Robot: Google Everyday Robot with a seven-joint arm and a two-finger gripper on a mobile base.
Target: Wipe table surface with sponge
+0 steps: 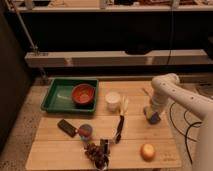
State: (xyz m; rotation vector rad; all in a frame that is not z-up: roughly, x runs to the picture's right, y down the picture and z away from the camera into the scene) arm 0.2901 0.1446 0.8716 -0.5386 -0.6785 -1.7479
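Note:
The table surface (60, 150) is a light tan plank top that fills the lower part of the camera view. My white arm reaches in from the right and bends down to the table's right side. There my gripper (152, 115) points down, shut on the blue-grey sponge (153, 119). The sponge rests against the wood, with its upper part hidden by the gripper.
A green tray (55, 97) with a red bowl (83, 94) sits at the back left, and a white cup (113, 101) stands beside it. Nearer are a dark flat block (66, 127), a small blue-grey cup (85, 132), a black utensil (120, 128), dark grapes (97, 152) and an onion (147, 151).

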